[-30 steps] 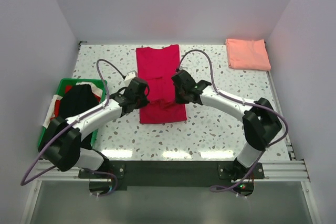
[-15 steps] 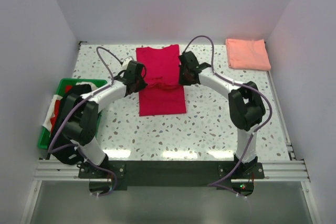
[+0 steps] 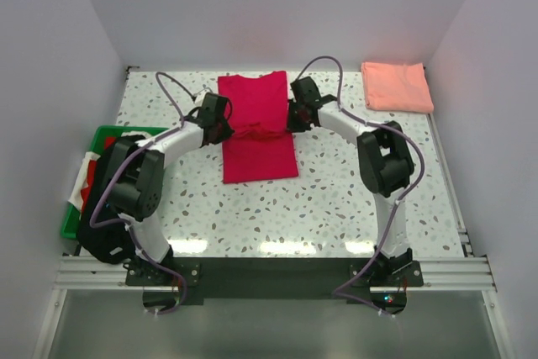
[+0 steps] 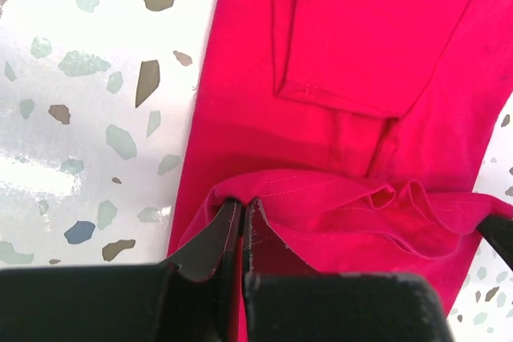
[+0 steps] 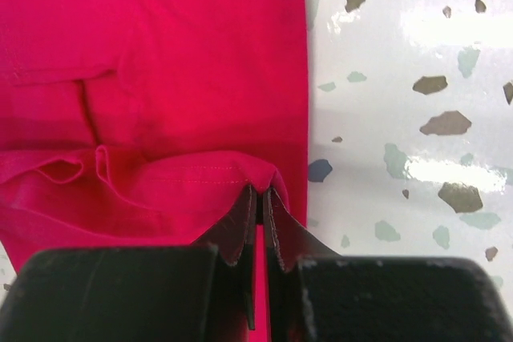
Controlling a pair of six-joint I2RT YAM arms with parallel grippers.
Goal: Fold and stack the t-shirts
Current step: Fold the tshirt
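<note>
Hem of the red t-shirt (image 3: 252,98) is pinched by left tool (image 4: 243,203) and right tool (image 5: 259,192) mid-frame — best carried taut and level.

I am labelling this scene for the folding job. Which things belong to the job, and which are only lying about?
Belongs to the job:
- crimson t-shirt, its hem pinched by the left end effector and the right end effector
- folded salmon t-shirt

Lying about:
- green crate

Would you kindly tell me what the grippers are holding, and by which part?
Both hold the red shirt by its lifted stitched edge: left gripper at the left end, right gripper at the right end.
</note>
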